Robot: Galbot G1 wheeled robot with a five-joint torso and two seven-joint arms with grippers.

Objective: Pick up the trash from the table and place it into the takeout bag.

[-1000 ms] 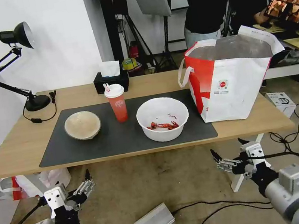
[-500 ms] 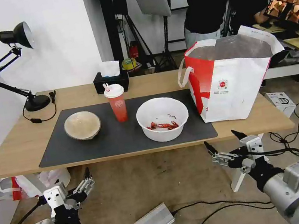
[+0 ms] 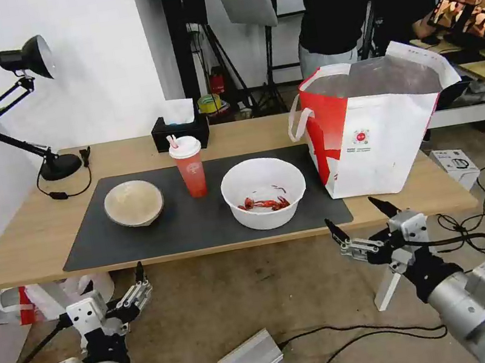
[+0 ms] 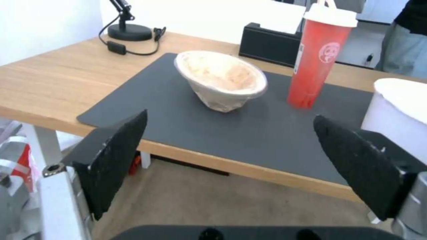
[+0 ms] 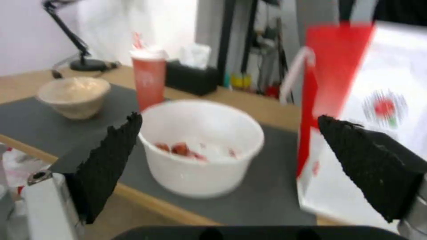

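Note:
On the dark mat of the table [image 3: 25, 243] stand the trash items: a tan bowl [image 3: 133, 203] [image 4: 221, 79], a red drink cup [image 3: 189, 166] [image 4: 317, 56] with white lid and straw, and a white bowl [image 3: 264, 192] [image 5: 202, 146] holding red crayfish scraps. The takeout bag [image 3: 376, 136] [image 5: 378, 100] stands open at the table's right end. My right gripper [image 3: 352, 213] [image 5: 229, 116] hangs open above table height at the front edge, facing the white bowl. My left gripper [image 3: 139, 284] [image 4: 230, 116] is open, low in front of the table, facing the tan bowl.
A black desk lamp [image 3: 34, 104] and its cord sit at the table's back left, with a black tissue box [image 3: 180, 129] behind the cup. Cables, a grey box [image 3: 249, 361] and a white bag [image 3: 46, 298] lie on the floor. People stand behind the table.
My right gripper has risen and moved left toward the table's front edge near the white bowl. The left gripper has barely shifted. Nothing on the table has moved.

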